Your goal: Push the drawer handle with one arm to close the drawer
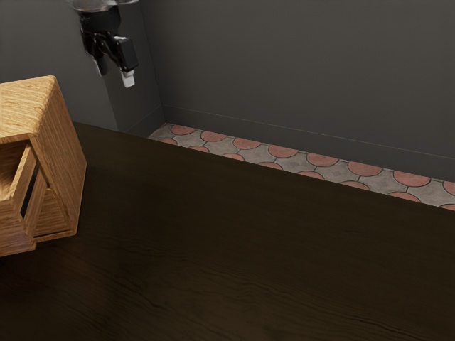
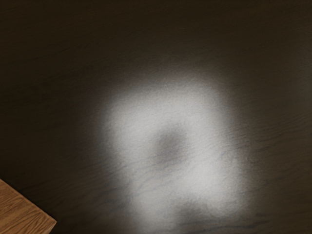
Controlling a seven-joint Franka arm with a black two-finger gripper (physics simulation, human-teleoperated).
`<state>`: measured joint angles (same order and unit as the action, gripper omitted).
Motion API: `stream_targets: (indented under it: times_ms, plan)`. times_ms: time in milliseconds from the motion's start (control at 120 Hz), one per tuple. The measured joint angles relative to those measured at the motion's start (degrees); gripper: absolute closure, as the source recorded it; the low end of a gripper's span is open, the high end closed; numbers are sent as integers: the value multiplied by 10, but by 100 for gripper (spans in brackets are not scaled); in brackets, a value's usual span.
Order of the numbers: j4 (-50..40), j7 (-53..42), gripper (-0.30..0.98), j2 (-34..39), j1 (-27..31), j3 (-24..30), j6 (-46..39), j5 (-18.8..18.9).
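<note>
The light-brown wooden drawer [image 1: 13, 226] pokes out of its wooden cabinet [image 1: 60, 153] (like a tongue). The black end effector [image 1: 114, 73] hangs apart from the cabinet, fingers spread. Beside the cabinet, the dark wooden table [image 1: 249, 249] stretches wide to its edge.

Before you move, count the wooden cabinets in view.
1: the wooden cabinet on the dark table, cut off by the exterior view's left edge. The wooden corner in the wrist view is likely the same one. More could lie out of frame.
</note>
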<state>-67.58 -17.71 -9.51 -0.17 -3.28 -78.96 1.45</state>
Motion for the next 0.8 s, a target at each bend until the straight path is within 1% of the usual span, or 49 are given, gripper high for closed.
stream_targets:
  times_ms: [133, 192, 267, 350, 392, 433, 475, 567, 617, 675, 742, 800]
  plan:
    - [-9, 0, 0, -2, 1, -1, -6, -1]
    - [-48, 0, 0, 31, 0, 1, -14, -5]
    - [-159, 3, 0, 129, -1, 4, -25, -16]
    - [-322, 27, 0, 280, -1, 8, -33, -22]
    - [-385, 45, 2, 343, -1, 9, -35, -24]
    - [-441, 66, 8, 401, 0, 11, -36, -26]
    - [-478, 87, 16, 438, 3, 13, -36, -27]
    - [-568, 131, 38, 514, 50, 18, -39, -30]
    - [-600, 159, 48, 543, 63, 19, -39, -31]
    - [-636, 193, 57, 570, 80, 17, -41, -31]
    - [-675, 231, 64, 595, 106, 12, -44, -28]
    - [-696, 262, 68, 607, 120, -10, -45, -17]
